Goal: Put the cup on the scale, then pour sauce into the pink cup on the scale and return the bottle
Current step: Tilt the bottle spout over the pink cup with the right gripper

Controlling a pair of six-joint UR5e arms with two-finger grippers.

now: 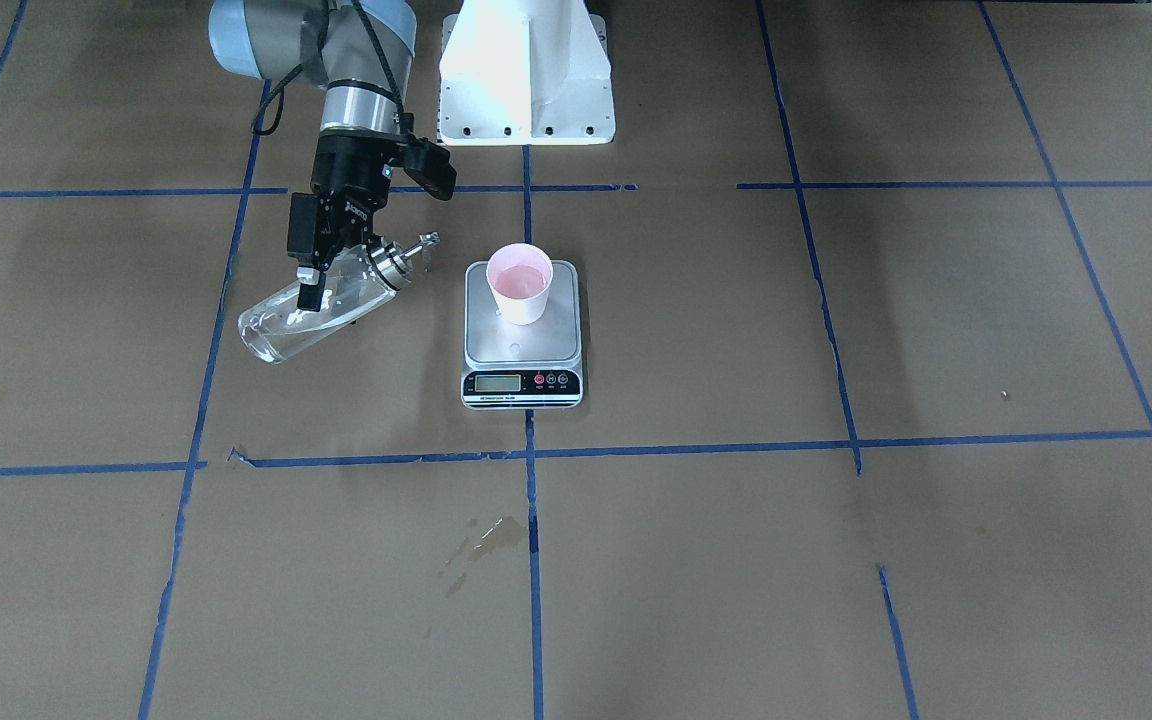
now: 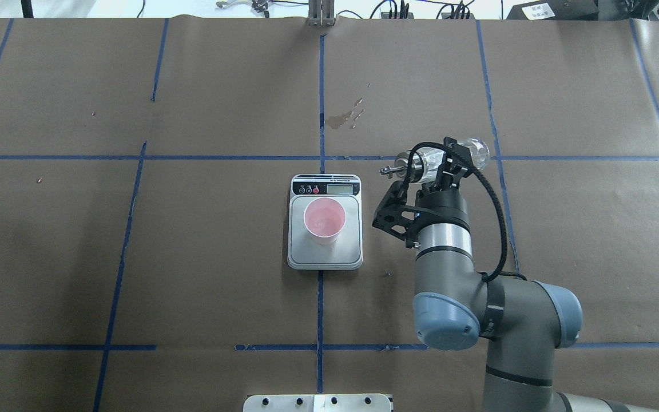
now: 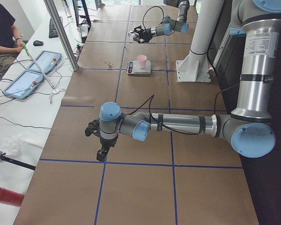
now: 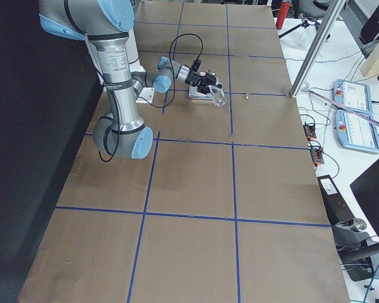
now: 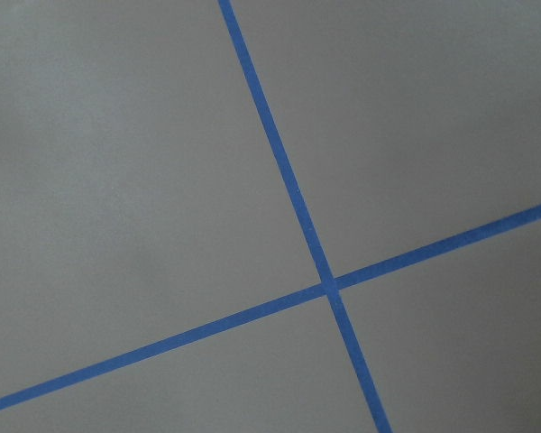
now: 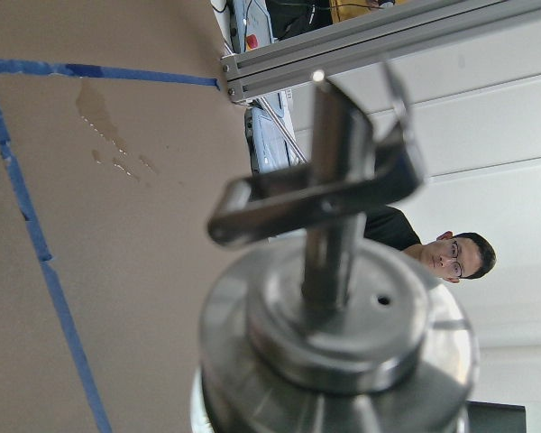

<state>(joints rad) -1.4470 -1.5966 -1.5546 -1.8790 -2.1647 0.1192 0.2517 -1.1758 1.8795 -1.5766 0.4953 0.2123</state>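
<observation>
Tabletop (image 1: 736, 550): brown paper.
Pink tapered cup (image 1: 521, 285): on flat steel scale (image 1: 521, 345) for weighing.
Right claw (image 1: 336, 275): clamps tilted clear glass bottle (image 1: 276, 330), spout cupward.

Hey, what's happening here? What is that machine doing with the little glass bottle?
The robot's right gripper is clamped on the bottle and holds it tilted, its metal spout aimed towards the cup. The cup stands on the scale. The spout is beside the scale, not over the cup, and no liquid is seen flowing. The left gripper hangs over the table far off, taking no part.
</observation>
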